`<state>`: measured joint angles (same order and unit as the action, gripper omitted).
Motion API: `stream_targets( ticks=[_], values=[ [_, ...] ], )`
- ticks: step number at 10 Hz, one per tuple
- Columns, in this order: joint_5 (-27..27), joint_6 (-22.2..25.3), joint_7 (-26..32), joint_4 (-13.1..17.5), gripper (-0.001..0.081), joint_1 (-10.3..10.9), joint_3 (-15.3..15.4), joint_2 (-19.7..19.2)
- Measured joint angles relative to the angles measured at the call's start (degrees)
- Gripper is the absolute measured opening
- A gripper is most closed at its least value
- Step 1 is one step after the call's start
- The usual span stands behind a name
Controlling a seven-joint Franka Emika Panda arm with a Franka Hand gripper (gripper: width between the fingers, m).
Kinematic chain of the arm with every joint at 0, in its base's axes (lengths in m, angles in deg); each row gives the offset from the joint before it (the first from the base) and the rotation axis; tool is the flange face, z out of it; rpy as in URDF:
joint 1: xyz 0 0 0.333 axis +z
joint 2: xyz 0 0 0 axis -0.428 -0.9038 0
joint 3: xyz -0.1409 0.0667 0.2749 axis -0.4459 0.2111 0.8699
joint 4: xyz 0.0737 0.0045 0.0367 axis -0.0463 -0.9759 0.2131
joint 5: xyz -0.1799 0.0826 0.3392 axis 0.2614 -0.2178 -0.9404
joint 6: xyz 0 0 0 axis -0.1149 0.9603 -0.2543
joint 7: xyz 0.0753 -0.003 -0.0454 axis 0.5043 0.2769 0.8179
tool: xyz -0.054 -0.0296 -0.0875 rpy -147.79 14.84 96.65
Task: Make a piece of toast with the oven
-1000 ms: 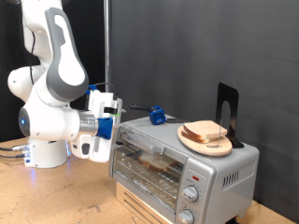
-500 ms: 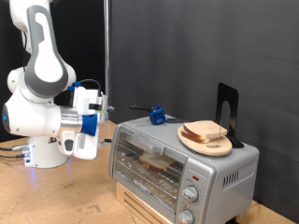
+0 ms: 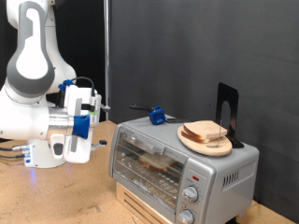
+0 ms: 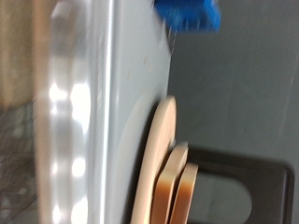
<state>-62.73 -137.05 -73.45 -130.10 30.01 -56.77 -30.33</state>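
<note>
The silver oven (image 3: 227, 169) stands at the exterior view's right with its glass door shut. Through the glass a slice of toast (image 3: 155, 161) lies on the wire rack. My gripper (image 3: 97, 113) hangs in the air to the left of the oven's upper front corner, a short gap away from it, and holds nothing that shows. The wrist view shows no fingers. It shows the oven's metal top (image 4: 89, 112), which is blurred.
A round wooden plate (image 3: 190, 141) with a pile of bread slices (image 3: 206, 130) sits on the oven; it also shows edge-on in the wrist view (image 4: 161, 159). A blue object (image 3: 157, 116) and a black stand (image 3: 226, 105) are also on top. The oven rests on a wooden box (image 3: 140, 202).
My gripper has pulled back from the oven's top front edge towards the exterior view's left. The oven door and the toast inside have not moved.
</note>
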Motion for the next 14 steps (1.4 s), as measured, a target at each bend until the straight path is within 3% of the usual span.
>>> stream_targets(
  ticks=[3,6,9,11,12,14],
  values=[
    [-7.78,-4.04,-1.39,5.55,0.0809,0.08,0.68,-5.42],
    [-4.62,-1.26,-3.92,6.75,0.0809,-0.15,0.52,-5.95],
    [-4.16,5.31,-5.23,16.74,0.0809,-2.00,0.54,-13.68],
    [-8.21,5.76,-5.76,22.50,0.0809,-2.75,0.74,-18.96],
    [-9.55,5.76,-6.17,24.49,0.0809,-2.90,0.81,-21.02],
    [-9.36,8.33,-4.96,24.42,0.0809,-3.03,0.83,-20.98]
  ],
)
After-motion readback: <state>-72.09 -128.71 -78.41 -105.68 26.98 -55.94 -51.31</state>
